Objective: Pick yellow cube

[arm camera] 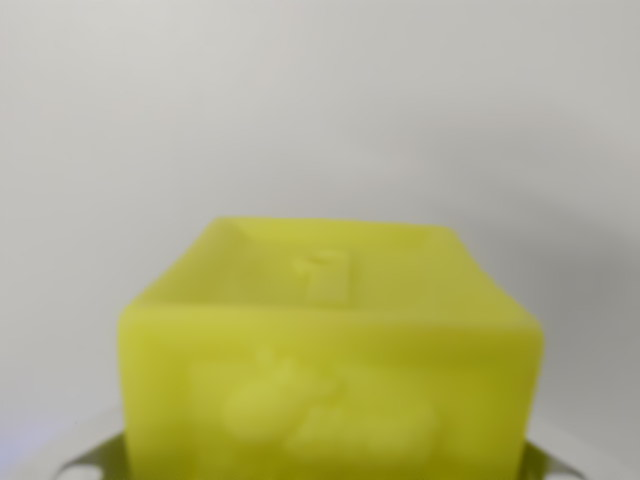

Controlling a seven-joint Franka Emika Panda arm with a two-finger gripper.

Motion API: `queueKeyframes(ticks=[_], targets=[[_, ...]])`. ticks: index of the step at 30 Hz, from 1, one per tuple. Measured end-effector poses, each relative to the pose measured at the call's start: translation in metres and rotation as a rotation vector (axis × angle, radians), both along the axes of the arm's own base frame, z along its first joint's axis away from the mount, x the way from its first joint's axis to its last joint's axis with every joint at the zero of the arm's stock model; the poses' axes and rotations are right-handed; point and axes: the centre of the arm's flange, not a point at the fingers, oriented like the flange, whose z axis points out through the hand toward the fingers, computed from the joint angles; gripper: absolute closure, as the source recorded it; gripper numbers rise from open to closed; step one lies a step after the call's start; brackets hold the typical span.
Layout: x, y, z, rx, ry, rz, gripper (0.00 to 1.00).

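A plain, pale grey matte surface [320,110] is seen filling the whole background; no marks or edges can be made out on it.

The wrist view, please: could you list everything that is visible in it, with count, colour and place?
yellow cube: one, yellow-green, low in the middle of the picture and close to the camera, blurred; raised shapes show on its top and near faces but are too soft to read.
surface: one, plain pale grey-white, filling the upper part and both sides behind the cube; nothing else is seen on it.
gripper: pale grey parts peek out at the bottom corners, one at the wrist view's left and one at the wrist view's right, on either side of the cube; whether they press on the cube cannot be told.
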Motion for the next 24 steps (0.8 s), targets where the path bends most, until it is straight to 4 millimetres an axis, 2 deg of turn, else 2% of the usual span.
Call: queueKeyframes(ticks=[15, 24], targets=[[0.000, 0.000, 0.037, 0.000, 0.000, 0.000, 1.00], [0.000, 0.000, 0.040, 0.000, 0.000, 0.000, 1.00]])
